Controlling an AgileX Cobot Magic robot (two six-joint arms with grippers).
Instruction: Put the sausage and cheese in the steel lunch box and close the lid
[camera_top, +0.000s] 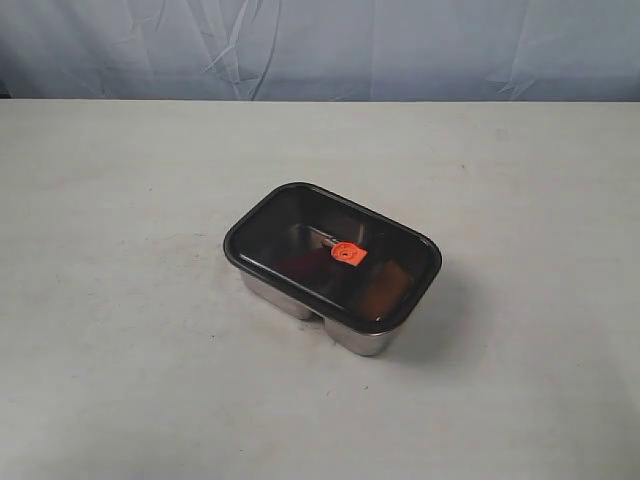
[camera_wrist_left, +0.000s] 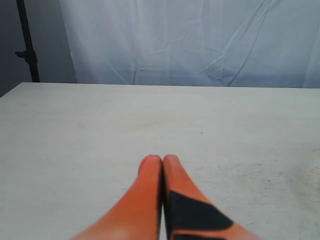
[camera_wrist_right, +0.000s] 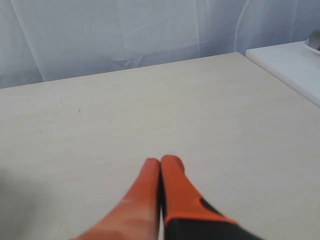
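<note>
The steel lunch box (camera_top: 281, 297) stands in the middle of the table in the exterior view. The dark translucent lid (camera_top: 300, 222) lies on top of it, with its orange valve tab (camera_top: 348, 254) at the centre. Through the lid I make out a dim red shape, the sausage (camera_top: 297, 264), in one compartment. A dull orange shape, the cheese (camera_top: 386, 290), shows in the other. Neither arm appears in the exterior view. My left gripper (camera_wrist_left: 162, 159) is shut and empty over bare table. The right gripper (camera_wrist_right: 160, 161) is likewise shut on nothing, and the box shows in neither wrist view.
A pale cloth backdrop (camera_top: 320, 45) hangs behind the table's far edge. A black stand pole (camera_wrist_left: 27, 45) rises beyond one corner in the left wrist view. A white surface (camera_wrist_right: 290, 65) adjoins the table's side in the right wrist view.
</note>
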